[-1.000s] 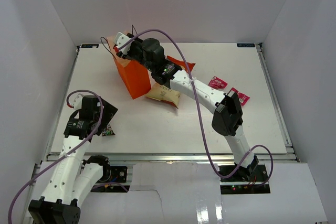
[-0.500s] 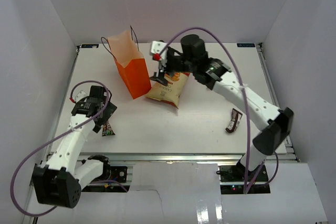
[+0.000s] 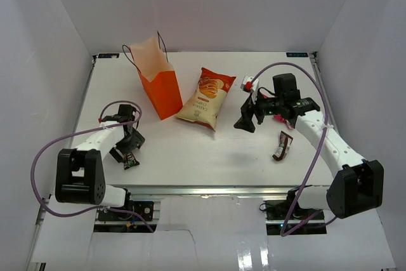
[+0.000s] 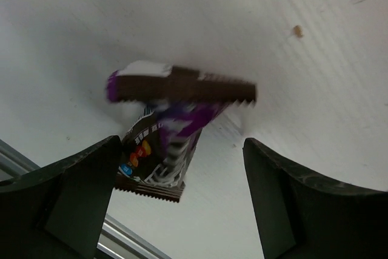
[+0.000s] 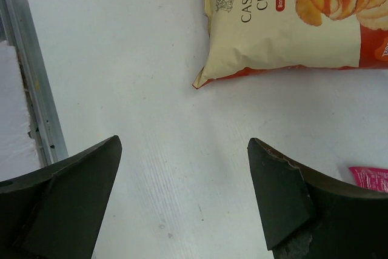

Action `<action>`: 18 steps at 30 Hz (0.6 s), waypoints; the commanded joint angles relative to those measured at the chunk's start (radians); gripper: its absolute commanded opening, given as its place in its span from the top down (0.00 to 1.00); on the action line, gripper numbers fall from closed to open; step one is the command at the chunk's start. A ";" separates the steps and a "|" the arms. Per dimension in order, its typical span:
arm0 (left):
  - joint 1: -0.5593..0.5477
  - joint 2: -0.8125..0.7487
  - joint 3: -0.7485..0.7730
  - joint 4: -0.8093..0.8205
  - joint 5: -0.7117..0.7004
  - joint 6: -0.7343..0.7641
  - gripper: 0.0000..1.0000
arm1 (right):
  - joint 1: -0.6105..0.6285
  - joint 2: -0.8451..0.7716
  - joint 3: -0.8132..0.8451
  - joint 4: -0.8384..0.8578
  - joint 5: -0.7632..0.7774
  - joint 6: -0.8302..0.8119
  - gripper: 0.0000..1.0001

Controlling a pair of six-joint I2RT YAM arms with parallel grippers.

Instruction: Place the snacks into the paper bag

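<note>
The orange paper bag stands upright and open at the back left. The orange-red and cream chip bag lies flat to its right; it also shows in the right wrist view. My right gripper is open and empty above bare table, right of the chip bag. A pink packet's corner shows beside it. A dark brown packet lies near the right arm. My left gripper is open over the dark multicoloured packet, fingers either side. The silvery-blue packet is out of view.
White walls enclose the table on three sides. The metal rail of the table's front edge runs close to the multicoloured packet and shows in the left wrist view. A rail also shows in the right wrist view.
My right arm has swung away from the paper bag and chip bag to the right and nearer, uncovering the chip bag. My left gripper has come down over the multicoloured packet.
</note>
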 commanded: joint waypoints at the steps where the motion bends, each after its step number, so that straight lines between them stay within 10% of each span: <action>1: 0.014 0.034 -0.038 0.041 0.030 0.038 0.09 | -0.031 -0.050 -0.019 0.024 -0.081 0.036 0.10; 18: 0.020 -0.242 -0.030 0.076 0.178 0.076 0.76 | -0.068 -0.049 -0.044 0.024 -0.110 0.053 0.11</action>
